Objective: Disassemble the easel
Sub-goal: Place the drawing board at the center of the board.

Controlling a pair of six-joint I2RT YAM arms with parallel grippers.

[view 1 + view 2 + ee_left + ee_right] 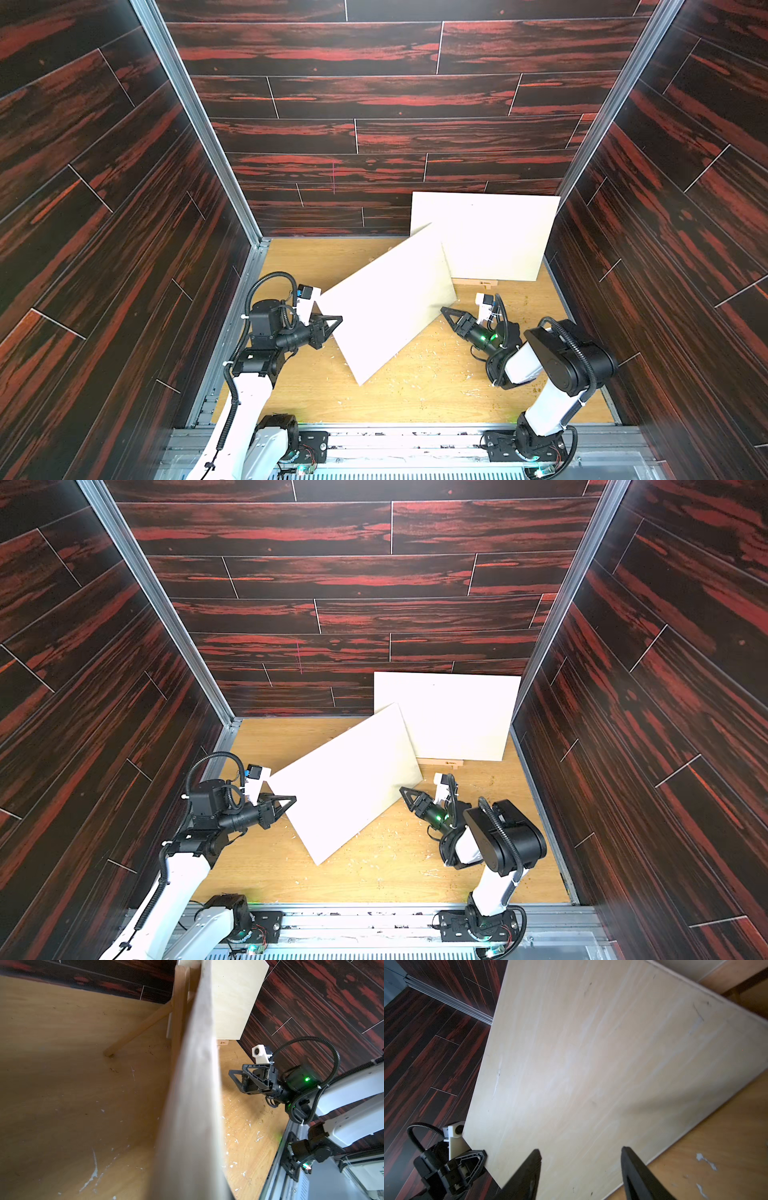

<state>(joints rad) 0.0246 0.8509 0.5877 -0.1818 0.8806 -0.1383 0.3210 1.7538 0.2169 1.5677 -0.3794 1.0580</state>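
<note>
Clearly the left hand (334,322) is pinched narrow on the left edge of the tilted board (390,303), in the middle of the tabletop (316,257). Across it, the right hand (444,309) holds nothing, its jaws half apart, just beside the board's right corner. At far right a second board (486,237) leans by the wall. The easel frame (178,1012) shows behind in the left wrist view, one leg splayed to the tabletop. The board looks thin, stiff and light, with smooth faces likely to slip. Held by one edge it would probably twist, so a second grip on the opposite edge seems wise.
</note>
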